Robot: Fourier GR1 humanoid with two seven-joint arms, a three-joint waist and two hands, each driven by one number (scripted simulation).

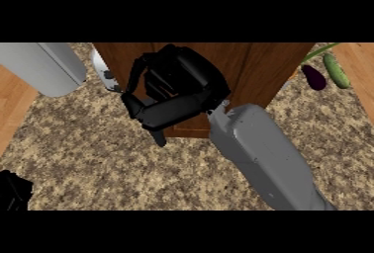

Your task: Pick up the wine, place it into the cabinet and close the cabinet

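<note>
**Surfaces & finishes**

Table [87, 158]: speckled granite-like stone, brown/beige, matt. Cabinet [256, 69]: reddish-brown wood, smooth, vertical grain, slight sheen. Right robot hand [175, 94]: black, plastic-looking, semi-gloss. Forearm [266, 158]: grey, smooth, matt w/ faint mottling. Eggplant [314, 77]: dark purple, glossy skin. Cucumber [336, 70]: green, smooth.

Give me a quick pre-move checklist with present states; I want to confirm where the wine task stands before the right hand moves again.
1. Right hand at the wooden cabinet: ok, it is over the cabinet's front.
2. Wine seen in the hand or inside: cannot tell, no bottle shows.
3. Cabinet door closed: cannot tell from this steep angle.
4. Right hand's fingers curled: ok, though what they hold is hidden.
5. Left hand out of the way: ok, at the lower left edge.
6. Eggplant and cucumber away from the hand: ok, they lie right of the cabinet.
</note>
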